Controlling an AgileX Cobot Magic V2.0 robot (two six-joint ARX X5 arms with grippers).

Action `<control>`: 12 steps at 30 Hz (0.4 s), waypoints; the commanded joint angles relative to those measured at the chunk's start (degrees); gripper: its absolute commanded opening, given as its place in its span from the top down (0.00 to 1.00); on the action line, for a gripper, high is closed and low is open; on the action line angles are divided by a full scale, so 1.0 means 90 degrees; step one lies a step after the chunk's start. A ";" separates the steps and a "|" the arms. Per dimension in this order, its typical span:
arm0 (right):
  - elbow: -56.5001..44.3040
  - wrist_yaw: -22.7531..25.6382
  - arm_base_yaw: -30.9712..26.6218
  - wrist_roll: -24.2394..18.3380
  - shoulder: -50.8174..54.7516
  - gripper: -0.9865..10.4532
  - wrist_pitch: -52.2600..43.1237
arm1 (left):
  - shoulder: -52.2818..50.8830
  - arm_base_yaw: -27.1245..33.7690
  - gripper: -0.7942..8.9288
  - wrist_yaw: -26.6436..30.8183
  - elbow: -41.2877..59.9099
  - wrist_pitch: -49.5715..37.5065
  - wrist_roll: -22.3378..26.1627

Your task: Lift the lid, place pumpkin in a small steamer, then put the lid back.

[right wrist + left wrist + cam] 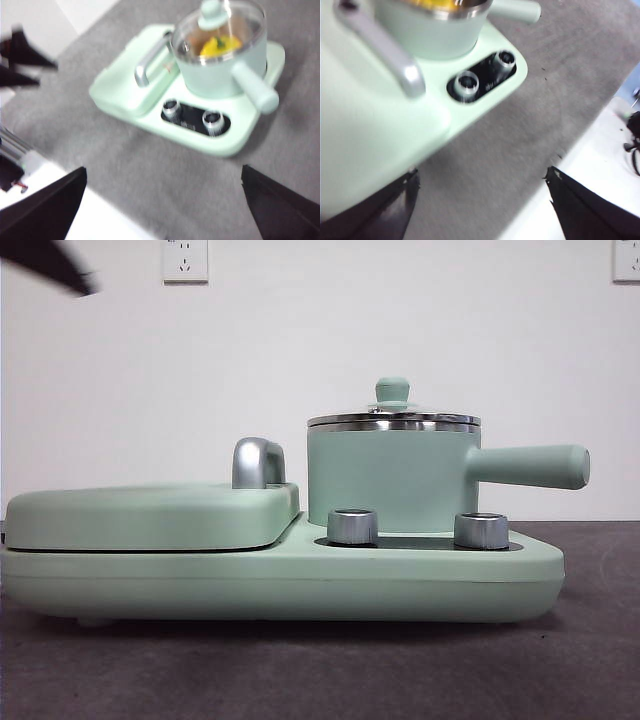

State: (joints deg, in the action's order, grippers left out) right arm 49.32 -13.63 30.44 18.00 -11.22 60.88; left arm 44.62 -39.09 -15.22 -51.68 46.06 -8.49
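Note:
The small steamer (390, 480) stands on the right half of the mint-green cooker, its long handle (530, 465) pointing right. The glass lid (392, 420) sits shut on it, knob (392, 390) on top. Through the glass lid (245, 20) in the right wrist view, the yellow pumpkin (220, 46) lies inside the steamer (220, 70). My right gripper (162, 200) hangs open and empty, high above the mat and well back from the cooker. My left gripper (480, 200) is open and empty too, above the mat beside the griddle side, with the steamer (435, 30) beyond it.
A flat mint-green griddle cover (150, 515) with a steel handle (258, 462) fills the cooker's left half. Two steel dials (352, 526) (481, 530) face front. A black arm tip (60, 265) shows at the top left. A white surface (615, 145) borders the grey mat.

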 commanded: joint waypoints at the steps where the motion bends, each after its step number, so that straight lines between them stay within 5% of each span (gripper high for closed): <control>1: 0.0024 -0.0034 0.0051 -0.0102 -0.0027 0.48 -0.0270 | -0.0940 -0.0022 0.51 -0.0027 0.0253 -0.0058 -0.0746; 6: 0.0024 -0.0102 0.0051 -0.0095 -0.0032 0.49 -0.0435 | -0.2120 -0.0019 0.52 0.0299 0.0347 0.0100 -0.0852; 7: 0.0024 -0.0199 0.0051 -0.0092 -0.0032 0.57 -0.0481 | -0.2324 -0.0022 0.61 0.0454 0.0347 0.0180 -0.0850; 9: 0.0024 -0.0350 0.0051 -0.0095 -0.0032 0.93 -0.0559 | -0.2569 -0.0022 0.93 0.0678 0.0347 0.0359 -0.0848; 12: 0.0024 -0.0291 0.0046 -0.0068 -0.0032 0.91 -0.0709 | -0.2820 -0.0022 0.91 0.0971 0.0345 0.0692 -0.0850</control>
State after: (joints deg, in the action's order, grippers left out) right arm 49.32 -16.32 30.46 17.82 -11.22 55.31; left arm 19.25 -39.03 -6.85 -48.10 52.60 -15.92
